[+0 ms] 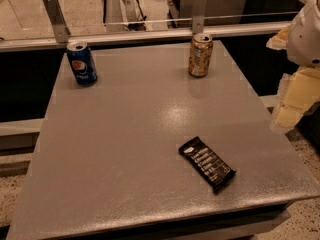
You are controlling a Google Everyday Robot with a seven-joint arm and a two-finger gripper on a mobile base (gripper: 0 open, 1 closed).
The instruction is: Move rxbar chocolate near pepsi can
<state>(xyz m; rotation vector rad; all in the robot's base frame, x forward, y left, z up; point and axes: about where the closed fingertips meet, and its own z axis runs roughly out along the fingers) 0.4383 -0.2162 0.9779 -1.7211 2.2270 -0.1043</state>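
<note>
My gripper (294, 101) hangs at the right edge of the view, just beyond the right side of the grey table (120, 149), and it touches nothing. Whether it is open or closed I cannot tell from here. The rxbar chocolate (207, 164) lies flat on the table in the near right part. Its length runs diagonally from upper left to lower right, and its lines of white text face up. It sits apart from me and well apart from both cans. The pepsi can (82, 63) stands upright near the far left corner, logo toward the camera. A gold-orange can (200, 54) stands upright near the far edge, toward the right, well apart from the pepsi can. Behind the table runs a pale rail (150, 34) carrying two upright metal brackets (54, 16)
</note>
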